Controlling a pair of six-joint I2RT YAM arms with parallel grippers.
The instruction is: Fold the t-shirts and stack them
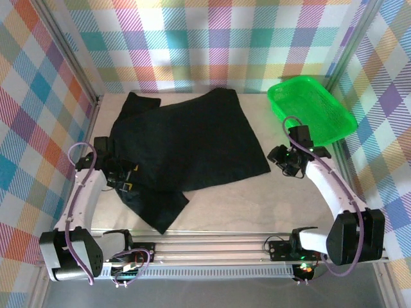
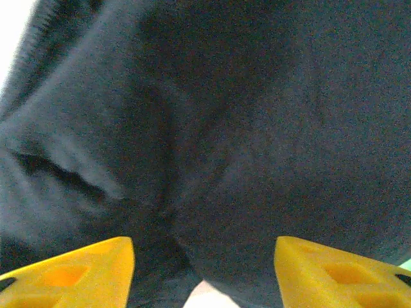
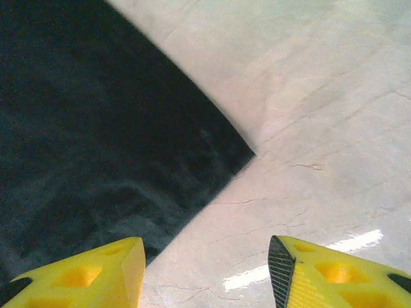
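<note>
Blurred, close-up t-shirt (image 2: 244, 128) cloth

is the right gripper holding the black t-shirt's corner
No, the right gripper is open, fingers apart over the table, with the black t-shirt corner lying ahead of them.

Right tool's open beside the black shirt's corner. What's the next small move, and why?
Probably ease the right tool forward-left and down onto the corner of the plain black cloth t-shirt, then close. Its yellow fingers stand open over the pale table, and that corner lies flat and ungripped just ahead.
</note>
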